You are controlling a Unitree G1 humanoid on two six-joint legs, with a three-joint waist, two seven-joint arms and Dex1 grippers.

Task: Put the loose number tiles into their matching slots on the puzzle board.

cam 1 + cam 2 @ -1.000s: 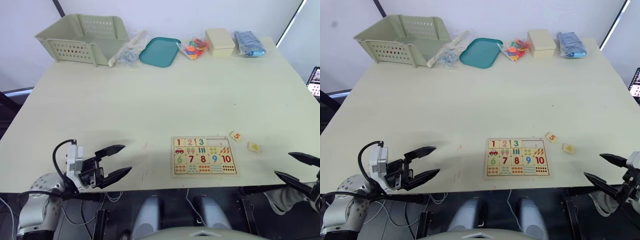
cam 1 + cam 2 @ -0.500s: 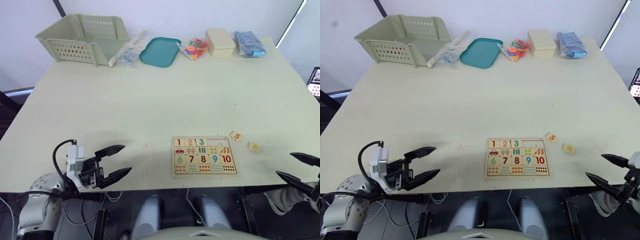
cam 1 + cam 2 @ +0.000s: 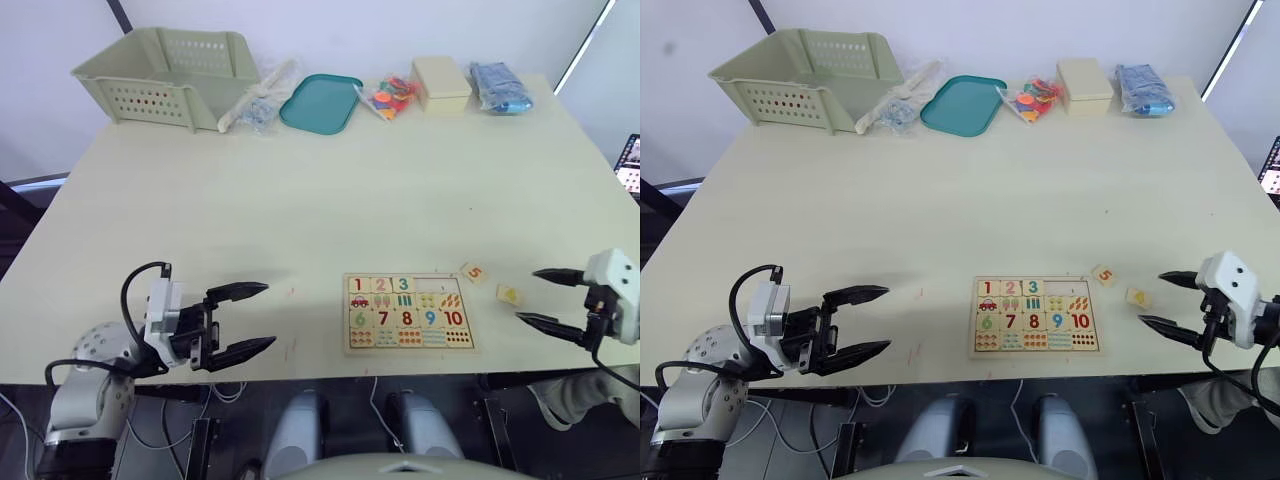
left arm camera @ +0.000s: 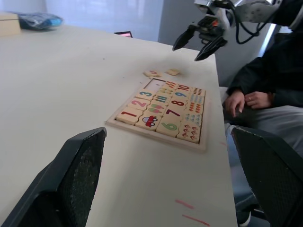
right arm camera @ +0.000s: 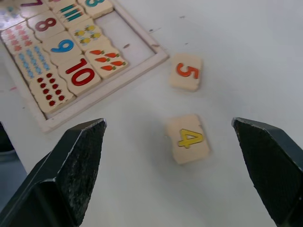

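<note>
Now that the right gripper (image 3: 1162, 299) has moved in from the lower-right corner, fingers spread wide and empty, beside the 4 tile (image 5: 188, 138) and 5 tile (image 5: 186, 71) right of the puzzle board (image 3: 1035, 317), pickup looks imminent.

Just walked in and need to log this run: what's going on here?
A robot is filling a number puzzle board on the table. Tiles 1, 2 and 3 sit in its top row, and the two slots beside them are empty. The 5 tile and the 4 tile lie loose just off the board's right edge. The right gripper hangs open next to the 4 tile, holding nothing. The left gripper is open, left of the board.
</note>
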